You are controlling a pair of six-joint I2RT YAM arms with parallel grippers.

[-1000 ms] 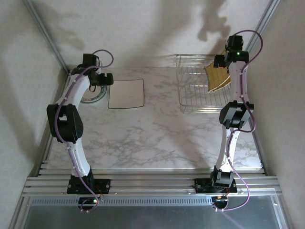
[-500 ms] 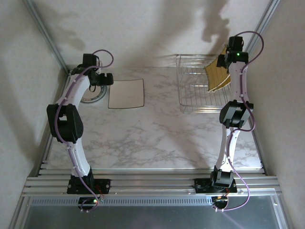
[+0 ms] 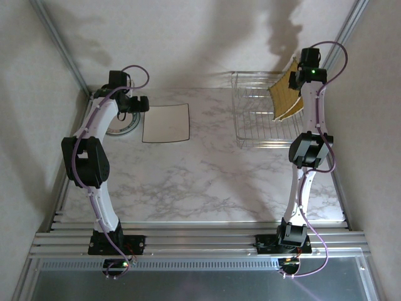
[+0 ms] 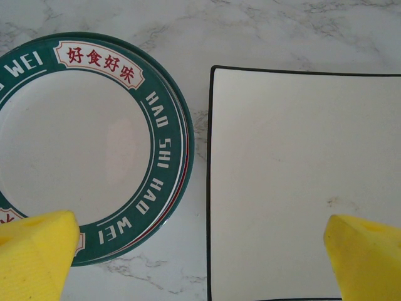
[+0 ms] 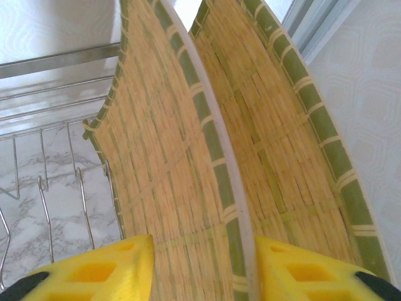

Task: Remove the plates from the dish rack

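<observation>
The wire dish rack (image 3: 254, 119) stands at the back right, its wires (image 5: 44, 182) in the right wrist view. Two yellow grid-patterned square plates (image 3: 283, 97) stand on edge at its right end. My right gripper (image 3: 293, 78) (image 5: 203, 266) straddles the top rim of the nearer yellow plate (image 5: 169, 157). The right finger lies by the rim and a gap remains on the left. The second yellow plate (image 5: 276, 138) leans behind. My left gripper (image 3: 133, 104) (image 4: 200, 263) hangs open and holds nothing, above a green-rimmed round plate (image 4: 94, 144) and a square white plate (image 4: 301, 182) lying flat.
The right wall (image 3: 369, 125) and a metal corner post (image 5: 313, 25) stand close beside the rack. The round plates (image 3: 119, 130) and the white square plate (image 3: 166, 123) lie at the back left. Aluminium rails (image 3: 200, 238) run along the near edge.
My right gripper's jaws have narrowed around the yellow plate's rim, and its wrist has shifted slightly toward the front. The left arm has not moved.
</observation>
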